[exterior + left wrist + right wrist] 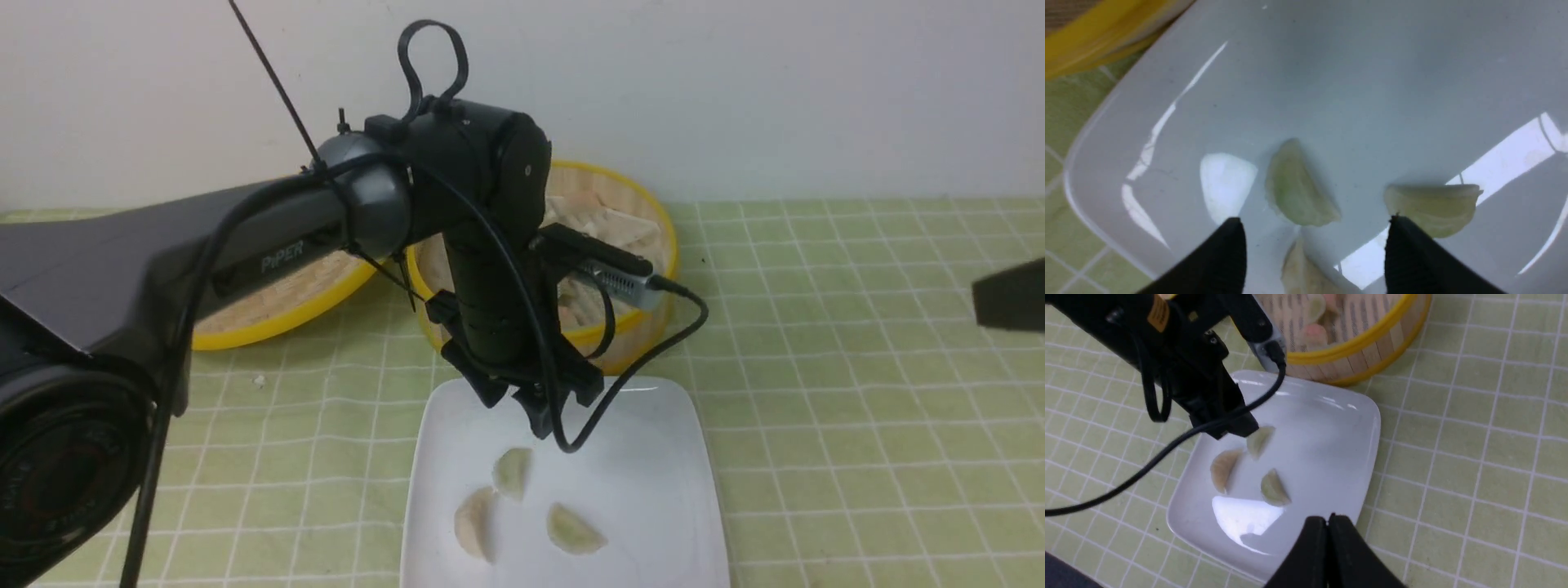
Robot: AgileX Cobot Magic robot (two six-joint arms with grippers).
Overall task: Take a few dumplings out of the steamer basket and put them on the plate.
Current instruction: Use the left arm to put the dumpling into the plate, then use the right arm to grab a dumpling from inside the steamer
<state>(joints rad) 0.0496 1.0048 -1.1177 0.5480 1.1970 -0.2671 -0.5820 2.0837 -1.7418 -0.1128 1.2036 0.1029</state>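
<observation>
Your left gripper (1315, 219) hangs low over the plate (653, 457), fingers spread wide and holding nothing. Taking the front view as the clock face, with 12 o'clock away from you, three dumplings lie on the white surface.

The pale green dumpling (513, 472) sits just under the fingers, towards 9 o'clock of the plate's middle, with its long axis running roughly 1 to 7. The cream dumpling (476, 523) lies just beside it at 7 o'clock. It runs nearly 12 to 6, and its rounded back bulges toward 9. The second green dumpling (574, 529) lies apart from both at about 4 o'clock of the first, slanting 10 to 4.

The steamer basket (645, 237) stands at 12 o'clock of the plate, very close to its far edge (whether they touch, you cannot tell). More dumplings (1314, 332) rest on its slatted floor. The lid (277, 306) lies at 10 o'clock.

Your right gripper (1328, 517) is clenched tight on nothing, out past the plate's 3 o'clock edge over the checked cloth (857, 367).
</observation>
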